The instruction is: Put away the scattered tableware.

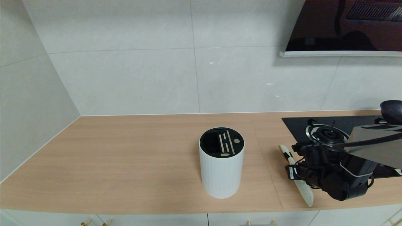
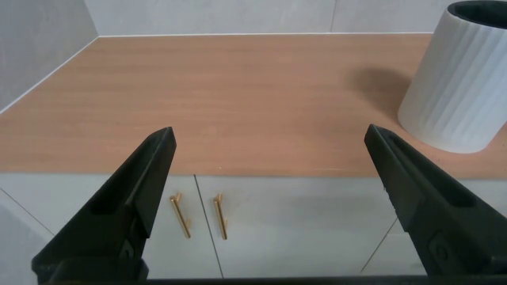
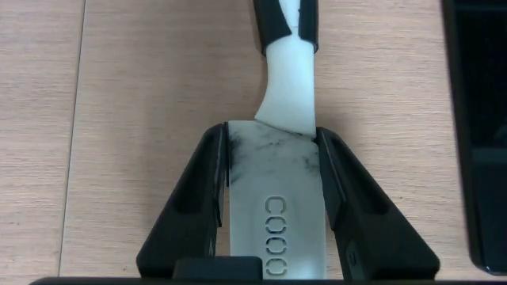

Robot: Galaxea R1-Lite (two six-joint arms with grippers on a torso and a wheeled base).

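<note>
Grasping is in hand: the right gripper (image 3: 273, 138) has its jaws pinching the knife (image 3: 287, 87) flat on the desk (image 1: 125, 157), the left gripper (image 2: 269, 136) has its jaws spread, and next comes lifting the knife into the white holder (image 1: 221, 171).

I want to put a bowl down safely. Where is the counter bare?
Bare: the wide counter between the left wall and the white utensil holder. Crowded: right of the holder, the knife, the right gripper and the gas hob.
</note>
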